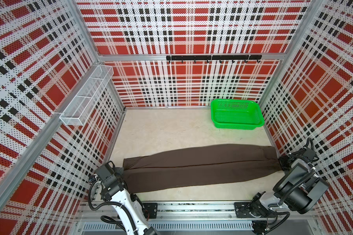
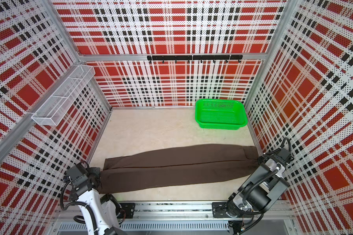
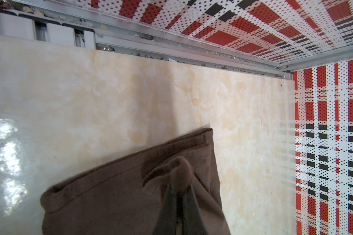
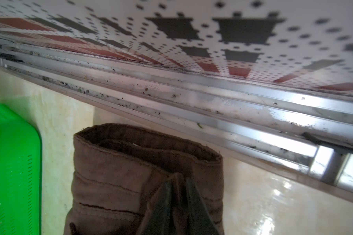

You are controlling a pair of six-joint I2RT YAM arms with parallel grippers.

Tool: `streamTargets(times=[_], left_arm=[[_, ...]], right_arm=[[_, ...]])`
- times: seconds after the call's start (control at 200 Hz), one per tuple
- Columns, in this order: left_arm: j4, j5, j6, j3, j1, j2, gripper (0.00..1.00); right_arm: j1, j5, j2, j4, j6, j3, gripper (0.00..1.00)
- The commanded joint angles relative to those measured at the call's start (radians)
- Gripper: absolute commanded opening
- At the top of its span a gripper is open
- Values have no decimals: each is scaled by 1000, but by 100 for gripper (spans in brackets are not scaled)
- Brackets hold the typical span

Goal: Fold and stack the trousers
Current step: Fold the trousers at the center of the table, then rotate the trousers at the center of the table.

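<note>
- Brown cloth spans the pale counter (image 1: 161,130): the trousers (image 1: 200,168) lie flat near its front edge. Their long axis runs side to side, almost from wall to wall.
- The waist end points to the robot's right and sits slightly farther back than the other end. The two leg hems point left, side by side.
- The left pincer (image 3: 178,191) is clamped on a bunched tuft of cloth just inside a hem.
- The right pincer (image 4: 178,183) stands narrow at the waistband. A ridge of cloth is seemingly pinched between its jaws, though the close view is soft.
- A green mesh basket (image 1: 234,125) sits in the back right corner, well apart from the trousers.
</note>
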Motion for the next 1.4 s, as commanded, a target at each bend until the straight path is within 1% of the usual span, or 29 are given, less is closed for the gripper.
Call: streamTargets(times=[0.0, 0.035, 0.07, 0.13, 0.21, 0.326, 0.351, 0.366, 0.386, 0.516, 0.596, 0.676, 0.772, 0.862, 0.917, 0.977, 1.117, 1.273, 1.398], left_arm=[[2, -30, -6, 23, 11, -1, 14], [-1, -28, -5, 24, 12, -2, 21], [-8, -28, -5, 28, 12, -4, 26], [-17, -26, -2, 39, 13, -2, 33], [-25, -17, 3, 55, 13, 6, 39], [-36, 11, 7, 99, 13, 27, 43], [-36, 17, 9, 109, 13, 33, 44], [-37, 20, 9, 116, 12, 38, 45], [-36, 25, 9, 125, 12, 43, 45], [-19, 75, -1, 168, 9, 76, 47], [11, 108, -16, 176, 0, 92, 46], [51, 129, -46, 160, -22, 94, 45], [115, 127, -94, 112, -91, 106, 44], [169, 103, -134, 63, -181, 141, 42], [208, 85, -155, 39, -243, 169, 40], [236, 55, -174, 21, -307, 201, 38], [291, -14, -203, -5, -448, 285, 32], [331, -97, -234, -29, -561, 367, 31], [381, -153, -261, -48, -631, 434, 30]], right_arm=[[-20, 71, -10, -22, -5, 26, 38], [-20, 72, -17, -27, -5, 31, 41], [-20, 71, -26, -33, -2, 35, 42], [-20, 66, -41, -43, 3, 44, 44], [-19, 54, -64, -62, 12, 57, 47], [-17, 21, -103, -88, 36, 70, 52], [-16, 12, -113, -93, 42, 70, 54], [-14, 8, -119, -97, 44, 71, 58], [-14, 2, -127, -100, 46, 72, 60], [-3, -18, -184, -133, 66, 87, 62], [42, -16, -220, -147, 75, 102, 62], [109, 1, -240, -161, 85, 119, 60], [166, -12, -237, -154, 120, 108, 56], [231, -24, -220, -134, 142, 89, 47], [277, -23, -211, -122, 146, 77, 38], [331, -19, -202, -112, 145, 64, 32], [445, -12, -173, -101, 127, 40, 22], [554, -10, -124, -106, 100, 16, 17], [624, 2, -101, -91, 94, -21, 14]])
